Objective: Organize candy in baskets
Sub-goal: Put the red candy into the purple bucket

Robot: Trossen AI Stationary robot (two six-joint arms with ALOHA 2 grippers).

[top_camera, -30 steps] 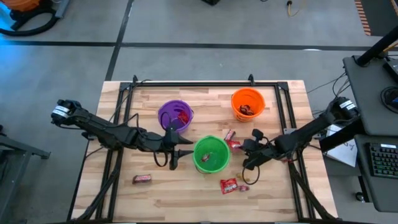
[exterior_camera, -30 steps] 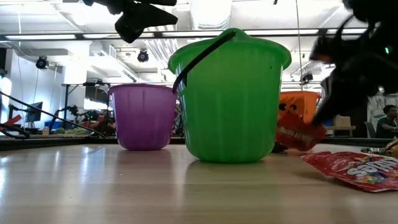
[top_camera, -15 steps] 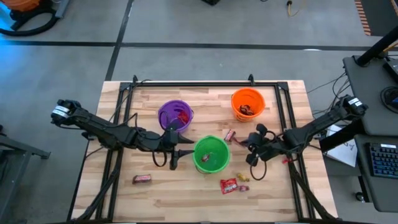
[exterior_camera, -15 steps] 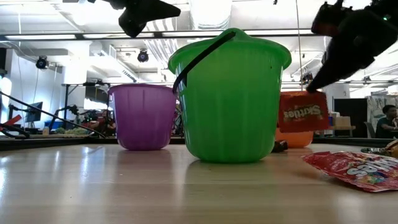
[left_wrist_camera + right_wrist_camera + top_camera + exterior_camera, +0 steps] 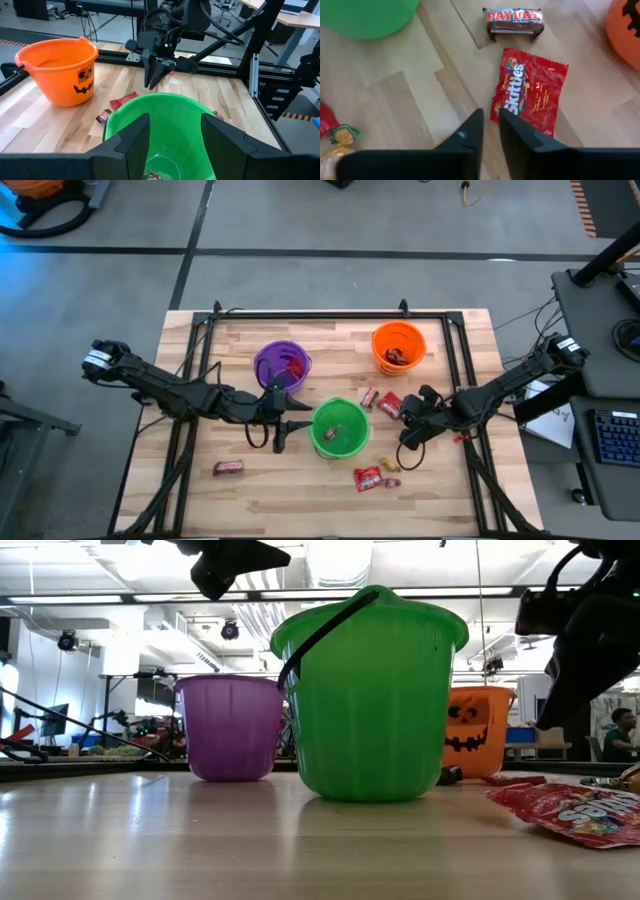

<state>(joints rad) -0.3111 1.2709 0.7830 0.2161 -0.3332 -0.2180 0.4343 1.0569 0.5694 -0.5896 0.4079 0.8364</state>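
Three baskets stand on the wooden table: purple (image 5: 280,365), orange (image 5: 399,347) and green (image 5: 340,427). A red candy packet (image 5: 530,92) lies flat between the green and orange baskets, beside a brown bar (image 5: 514,22). My right gripper (image 5: 490,122) hovers just above the packet's near end, pointing steeply down, its fingers a little apart with nothing between them. My left gripper (image 5: 175,137) is open and held in the air at the green basket's left side (image 5: 295,426), well above the tabletop, touching nothing.
Nearer the front edge lie another red packet (image 5: 367,477), small yellow pieces (image 5: 390,467) and, at the front left, a brown bar (image 5: 228,468). Some candy sits inside each basket. A black frame rail (image 5: 310,315) runs along the table's far edge.
My right gripper lifted the red packet off the table, held it hanging by the orange basket, and has let it go. The packet has dropped and lies flat beside the brown bar. The gripper has also rolled and moved slightly up.
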